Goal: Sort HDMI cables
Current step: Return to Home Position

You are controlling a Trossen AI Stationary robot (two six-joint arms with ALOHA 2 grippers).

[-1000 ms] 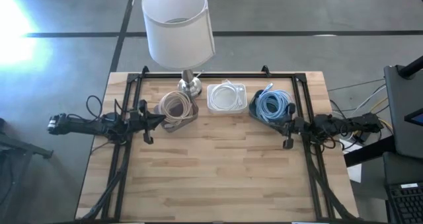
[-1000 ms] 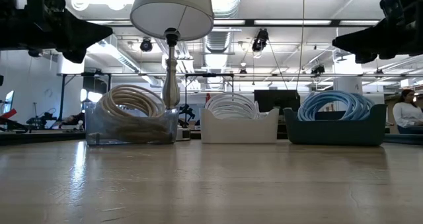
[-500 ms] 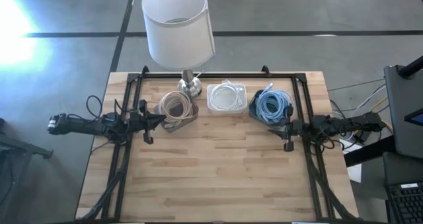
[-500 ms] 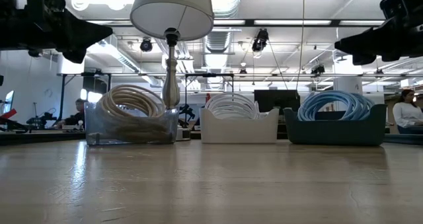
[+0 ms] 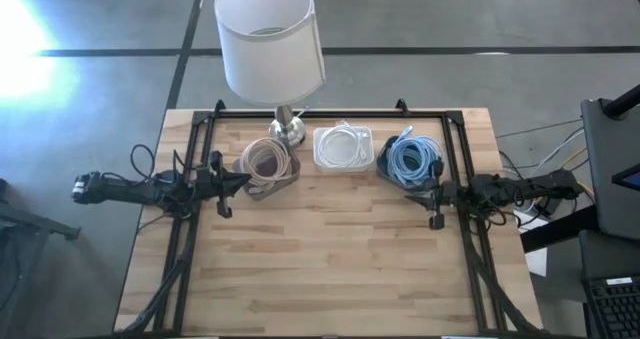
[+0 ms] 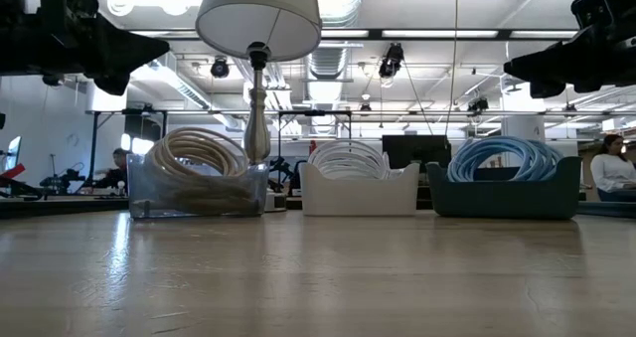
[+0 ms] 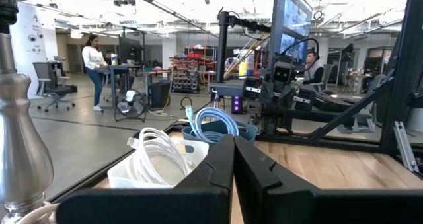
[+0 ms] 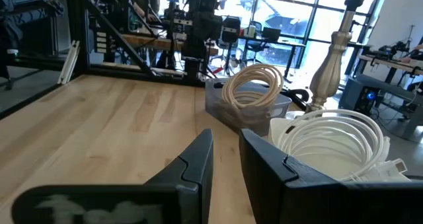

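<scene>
Two dark arms reach inward, level above the side edges of the wooden table (image 5: 330, 269), with open wood across the front. The left gripper (image 7: 233, 148) is pressed closed and empty. The right gripper (image 8: 226, 145) shows a narrow gap and is empty. Farther back stand three bins in a row. Beige cable coils (image 5: 265, 161) fill the clear bin (image 6: 139, 193), white cable coils (image 5: 343, 144) the white bin (image 6: 360, 198), and light blue cable coils (image 5: 413, 159) the dark blue bin (image 6: 502, 200).

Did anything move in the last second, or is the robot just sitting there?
Hardly anything. The right gripper shifted a touch, too little to tell which way; it holds nothing. The left gripper, the beige cables, white cables and blue cables in their bins, and the lamp stayed put.
</scene>
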